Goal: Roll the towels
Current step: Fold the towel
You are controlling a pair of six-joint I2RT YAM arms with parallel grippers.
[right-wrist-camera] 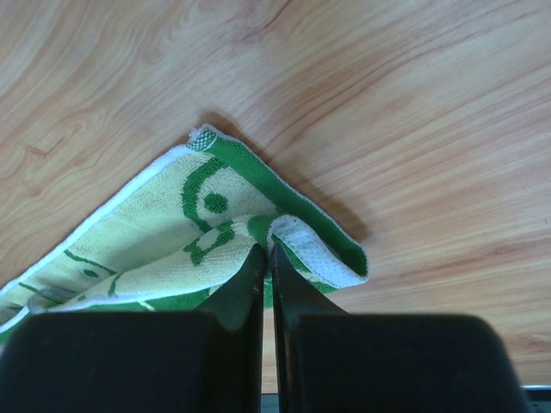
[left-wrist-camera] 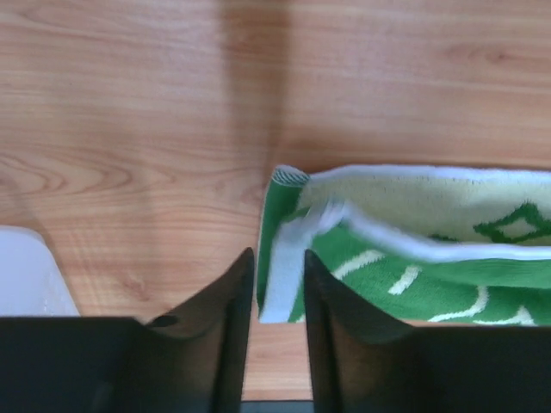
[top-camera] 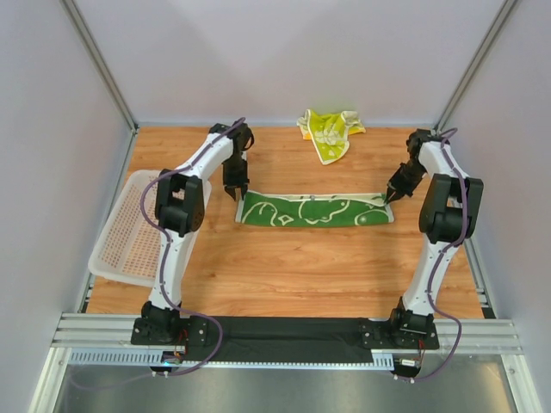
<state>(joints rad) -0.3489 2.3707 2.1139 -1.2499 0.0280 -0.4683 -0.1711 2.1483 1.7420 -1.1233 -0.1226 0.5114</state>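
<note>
The dark green towel [top-camera: 314,209] with white pattern lies folded into a long strip across the table's middle. At its left end my left gripper [top-camera: 234,194] has its jaws slightly apart; the towel's white corner edge [left-wrist-camera: 280,275] sits loose between the fingertips of this open gripper [left-wrist-camera: 278,254]. My right gripper [top-camera: 389,196] is at the strip's right end. In the right wrist view this gripper [right-wrist-camera: 265,256] is shut on a raised fold of the green towel [right-wrist-camera: 172,224]. The yellow and lime-green towel [top-camera: 330,131] lies crumpled at the back.
A white perforated basket [top-camera: 129,228] sits at the left table edge, its corner [left-wrist-camera: 26,275] close to my left gripper. Grey walls enclose the table on the left, right and back.
</note>
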